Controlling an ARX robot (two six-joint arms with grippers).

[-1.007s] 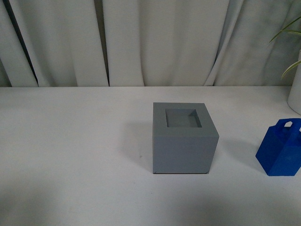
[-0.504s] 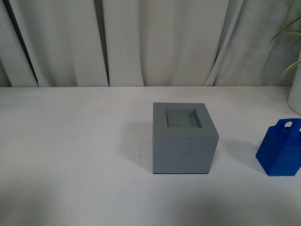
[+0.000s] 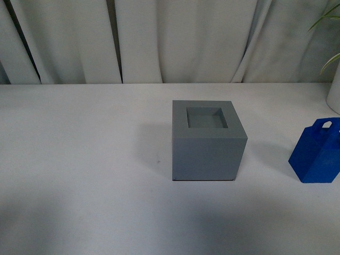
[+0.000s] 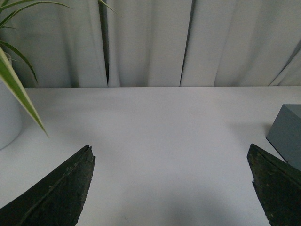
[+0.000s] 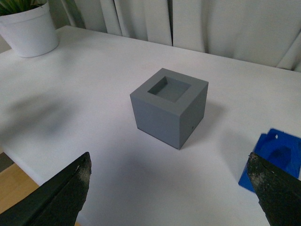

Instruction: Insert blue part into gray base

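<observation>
While the scene is shifting upward in the front view, I am seeing the blue part [image 3: 317, 154] standing untouched right of the gray base [image 3: 209, 141]; left gripper [image 4: 170, 150] and right gripper [image 5: 169, 156] are hanging spread, empty.

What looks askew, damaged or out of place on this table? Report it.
Nothing stands out. The gray base sits upright on the table with its recess empty; the blue part stands upright, apart from it, to its right.
</observation>
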